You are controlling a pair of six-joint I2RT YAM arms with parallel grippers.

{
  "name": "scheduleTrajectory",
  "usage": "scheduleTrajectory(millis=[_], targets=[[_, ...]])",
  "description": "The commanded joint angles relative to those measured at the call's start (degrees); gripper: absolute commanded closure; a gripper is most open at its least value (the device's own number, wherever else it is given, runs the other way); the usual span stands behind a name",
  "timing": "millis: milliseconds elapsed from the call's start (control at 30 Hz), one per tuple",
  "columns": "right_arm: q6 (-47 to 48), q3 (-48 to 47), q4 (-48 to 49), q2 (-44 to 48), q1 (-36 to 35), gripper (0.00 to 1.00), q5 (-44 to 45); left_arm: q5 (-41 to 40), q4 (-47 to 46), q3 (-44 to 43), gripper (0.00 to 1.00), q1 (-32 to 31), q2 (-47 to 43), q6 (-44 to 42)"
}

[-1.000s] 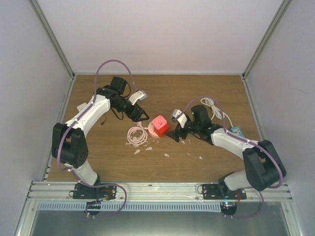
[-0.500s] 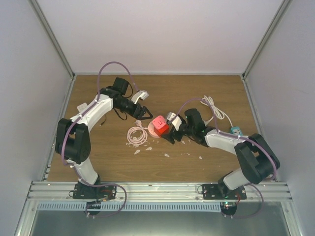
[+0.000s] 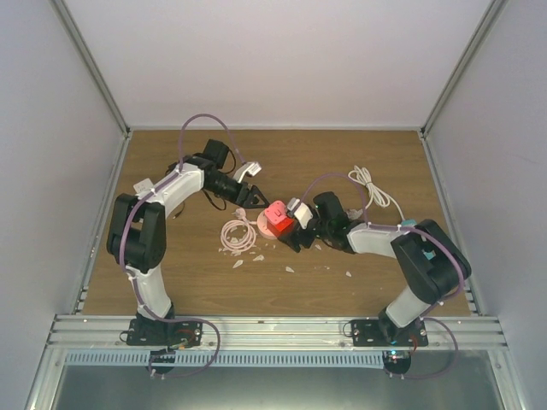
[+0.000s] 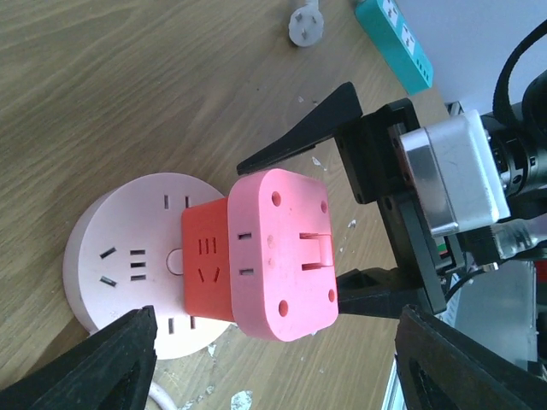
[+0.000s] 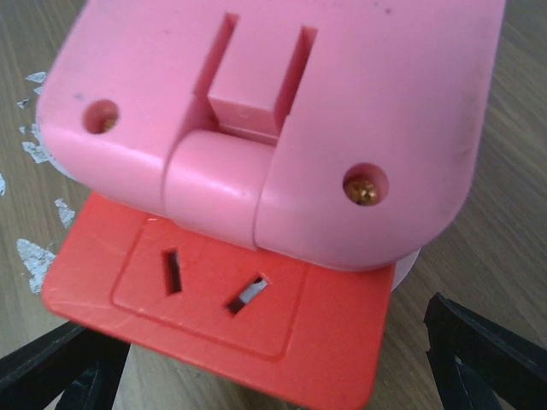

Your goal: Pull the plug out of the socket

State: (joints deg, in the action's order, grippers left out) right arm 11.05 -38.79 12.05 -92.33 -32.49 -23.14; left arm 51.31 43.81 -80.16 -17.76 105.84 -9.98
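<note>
Right gripper [image 3: 290, 227] straddles the plug [image 4: 278, 252], jaws wide.

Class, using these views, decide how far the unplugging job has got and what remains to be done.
Done: the right end effector is in place, with its open fingers on either side of the cube plug. In hand: nothing is gripped yet, and the left end effector hovers open close by. Left: close on the plug and pull it off the round pink socket, where it sits seated.

Wooden table [image 3: 205, 295]: round socket [image 4: 120, 256], cable coil [image 3: 238, 235]
</note>
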Motion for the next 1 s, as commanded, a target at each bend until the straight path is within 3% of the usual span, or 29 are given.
scheduleTrajectory(millis=[0,367,967], targets=[[-0.3,-2.4,2.71,-1.7,-1.23,0.07,1.78,2.87,-2.3,-1.57,0.24,-0.52,1.38,0.6],[1.46,-3.77,1.71,-2.62,-2.15,0.22,3.21,4.99,-3.32,-0.88,0.35,-1.57,3.06,0.96],[1.32,-3.03,1.83,-1.97,-2.16,0.38,3.62,4.46,-3.12,-2.43,0.54,-5.03,0.99,0.82]])
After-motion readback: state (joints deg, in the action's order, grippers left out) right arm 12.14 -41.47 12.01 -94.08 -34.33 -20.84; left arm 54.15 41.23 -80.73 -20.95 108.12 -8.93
